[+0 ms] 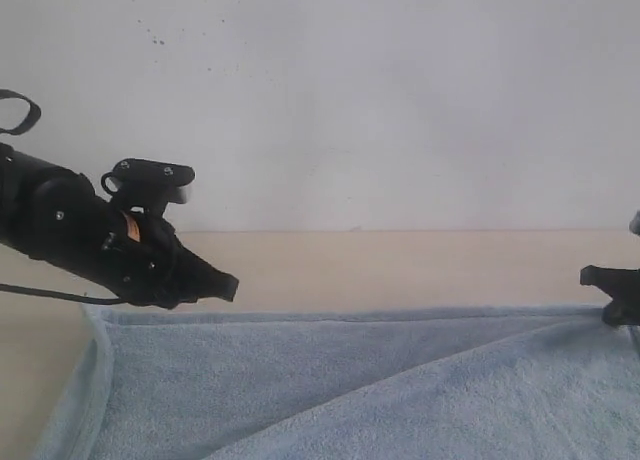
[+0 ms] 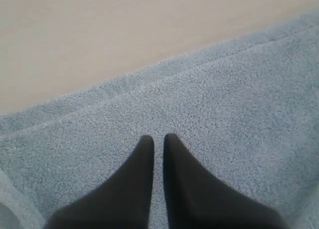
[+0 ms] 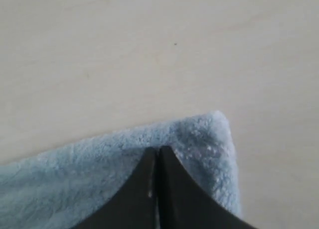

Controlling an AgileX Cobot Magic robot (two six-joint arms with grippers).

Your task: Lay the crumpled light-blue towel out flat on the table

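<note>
terry cloth, soft, limp and light, likely to sag and crease when pulled: the towel [image 1: 380, 400] lies mostly spread on the table [image 1: 400, 265], with one diagonal fold. its hemmed corners look best to pinch. the left gripper [image 2: 158, 139] is over it, jaws nearly together and empty. the right gripper [image 3: 158, 150] is closed at a corner; i cannot tell whether it pinches cloth.

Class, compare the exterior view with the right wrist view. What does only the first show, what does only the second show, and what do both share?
Only the exterior view shows the grey-white wall, the left hand above the far edge of the towel, and a diagonal fold across the cloth. Only the right wrist view shows the corner of the towel close up, with the right hand shut at it. Whether it pinches cloth is unclear. Both show the towel, the beige table and the right hand.
</note>
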